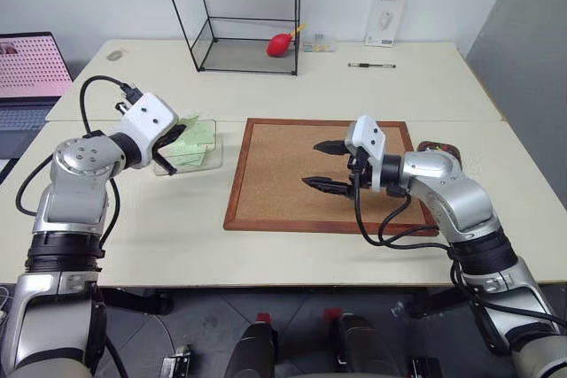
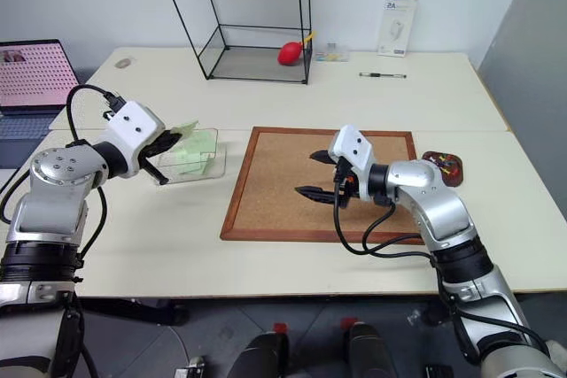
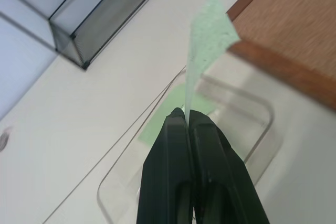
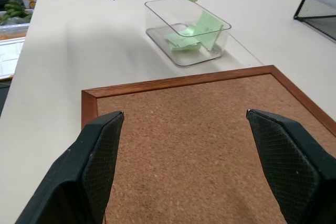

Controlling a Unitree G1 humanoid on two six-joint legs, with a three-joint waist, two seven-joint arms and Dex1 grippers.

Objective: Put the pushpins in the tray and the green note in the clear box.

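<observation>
Your left pincer [image 3: 186, 116] is clamped tight on the green note [image 3: 207, 40], pinching it by one edge so the paper sticks up past the fingertips, right over the clear box [image 1: 209, 158]. That box sits on the worktop [image 1: 292, 250] at about 9 o'clock from the corkboard [image 1: 275, 179], just beside its frame, and it's already got a few other green notes [image 4: 191, 38] lying in it.

Your right pincer [image 1: 324, 165] is hanging over the middle of the corkboard with its fingers spread wide apart, nothing between them, pointing toward the box.

The tray [image 2: 443, 164] is off at 3 o'clock from the corkboard, right by the frame. You can see small colourful bits in it that look like the pushpins [image 2: 446, 163], but they're too tiny to tell apart.
</observation>
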